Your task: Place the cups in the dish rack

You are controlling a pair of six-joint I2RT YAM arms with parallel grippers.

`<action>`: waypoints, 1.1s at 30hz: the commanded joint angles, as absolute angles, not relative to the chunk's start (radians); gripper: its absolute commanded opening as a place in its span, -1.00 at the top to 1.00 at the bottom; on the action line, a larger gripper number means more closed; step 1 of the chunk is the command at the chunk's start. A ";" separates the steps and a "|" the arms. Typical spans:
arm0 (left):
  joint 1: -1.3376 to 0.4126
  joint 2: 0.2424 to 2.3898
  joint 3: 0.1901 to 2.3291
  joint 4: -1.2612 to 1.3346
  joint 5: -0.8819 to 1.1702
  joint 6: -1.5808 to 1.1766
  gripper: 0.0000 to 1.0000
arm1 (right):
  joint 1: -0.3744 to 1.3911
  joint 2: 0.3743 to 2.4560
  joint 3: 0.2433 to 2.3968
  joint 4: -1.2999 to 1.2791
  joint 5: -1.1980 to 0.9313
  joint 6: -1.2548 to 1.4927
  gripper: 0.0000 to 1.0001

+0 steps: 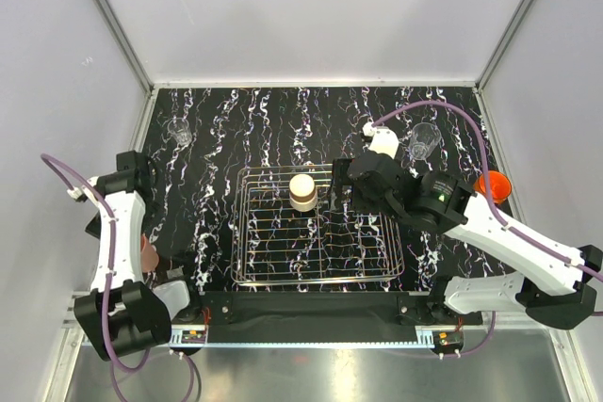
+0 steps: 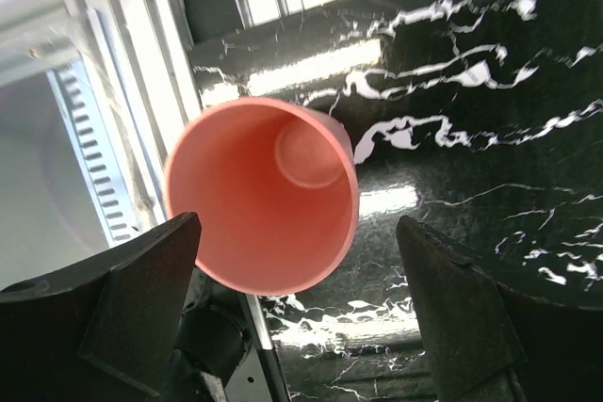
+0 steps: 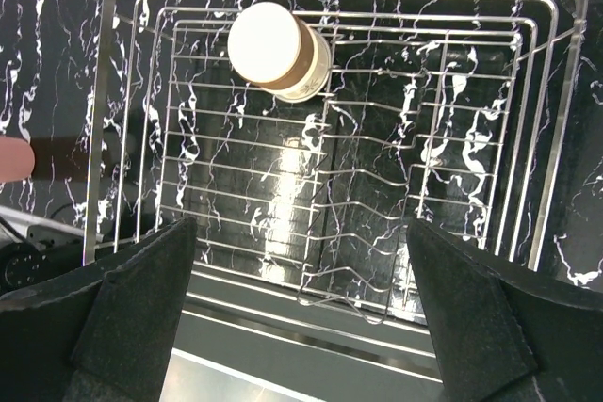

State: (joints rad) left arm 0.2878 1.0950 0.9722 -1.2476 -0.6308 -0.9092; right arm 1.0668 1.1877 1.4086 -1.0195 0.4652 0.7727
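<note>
Step in hand — pickup of the pale pink plastic tumbler (image 2: pixel 262 195), upright at the table's near-left corner, outside the silver wire-grid dish rack (image 3: pixel 396 152). Left gripper (image 2: pixel 294 270) is still above it, jaws apart, apparently untouching. Next: close, lift. Right gripper (image 3: pixel 301 280) hangs spread above the rack.

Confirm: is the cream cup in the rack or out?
In: the cream cup sits inside the rack, within its raised rim, toward the far side.
</note>
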 commanded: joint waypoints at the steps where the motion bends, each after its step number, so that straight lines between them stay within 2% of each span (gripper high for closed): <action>1: 0.299 1.097 0.936 -1.189 -0.594 -0.933 -0.80 | 1.071 1.178 1.405 -1.009 0.454 0.792 -0.99; 4: 0.301 1.120 0.919 -1.178 -0.584 -0.937 -0.72 | 1.071 1.172 1.402 -1.003 0.440 0.784 -1.00; 5: 0.304 1.124 0.914 -1.177 -0.586 -0.939 -0.62 | 1.071 1.170 1.401 -1.003 0.439 0.782 -1.00; 11: 0.304 1.089 0.922 -1.180 -0.592 -0.950 -0.32 | 1.071 1.154 1.384 -0.976 0.416 0.775 -0.99; 15: 0.305 1.052 0.923 -1.183 -0.601 -0.948 0.10 | 1.071 1.157 1.385 -0.979 0.408 0.776 -0.99; 17: 0.304 1.045 0.919 -1.183 -0.601 -0.943 0.12 | 1.071 1.158 1.385 -0.976 0.405 0.779 -0.99; 20: 0.305 1.048 0.907 -1.175 -0.595 -0.940 0.29 | 1.071 1.154 1.382 -0.971 0.400 0.784 -1.00; 25: 0.304 1.049 0.923 -1.190 -0.588 -0.939 0.87 | 1.071 1.146 1.384 -0.988 0.397 0.799 -1.00; 28: 0.304 1.025 0.933 -1.186 -0.549 -0.920 0.99 | 1.071 1.140 1.378 -0.985 0.393 0.802 -0.99; 33: 0.305 0.908 0.954 -1.117 -0.431 -0.821 1.00 | 1.071 1.132 1.371 -0.963 0.364 0.793 -0.99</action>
State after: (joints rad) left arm 0.2989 0.9920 0.9081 -1.1885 -0.5076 -0.8909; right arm 1.0668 1.1557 1.3735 -1.0100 0.3889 0.7830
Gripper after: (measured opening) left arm 0.048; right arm 0.994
